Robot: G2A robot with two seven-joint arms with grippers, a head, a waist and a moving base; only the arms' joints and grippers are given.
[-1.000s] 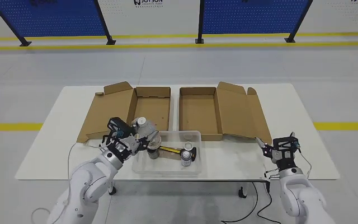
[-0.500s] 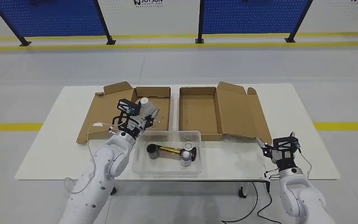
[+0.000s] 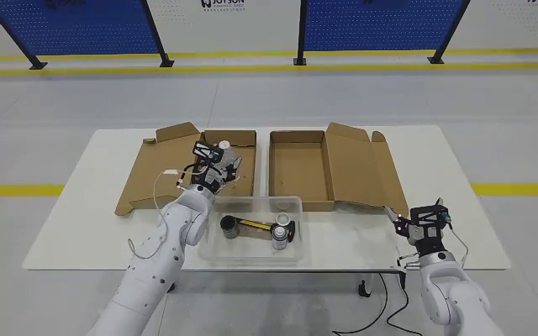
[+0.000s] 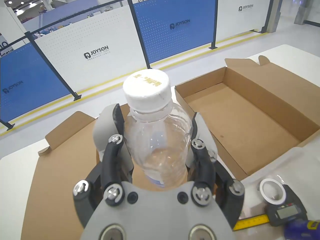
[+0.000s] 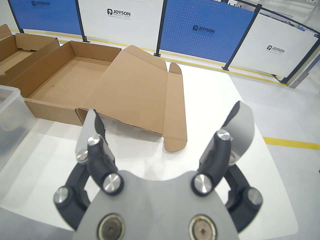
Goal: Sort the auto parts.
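Note:
My left gripper (image 3: 222, 165) (image 4: 155, 131) is shut on a clear plastic bottle (image 4: 156, 136) with a white cap (image 3: 224, 146), held over the left cardboard box (image 3: 239, 181). The clear plastic bin (image 3: 290, 204) at the table's front holds a black cylinder (image 3: 229, 225), a yellow caliper (image 3: 256, 224), a small capped container and a white ring-shaped part. In the left wrist view the caliper (image 4: 275, 213) and a white ring-shaped part (image 4: 272, 191) lie in the bin. My right gripper (image 3: 414, 218) (image 5: 165, 121) stands open over bare table at the front right, holding nothing.
The right cardboard box (image 3: 299, 172) (image 5: 62, 76) lies open with its lid flap (image 3: 366, 172) spread toward the right. The left box's flap (image 3: 160, 168) lies spread to the left. Blue and white fence panels (image 5: 120, 13) stand behind the white table (image 3: 471, 168).
My left arm has lifted the bottle out of the bin and carried it back over the left cardboard box. The right arm has kept still.

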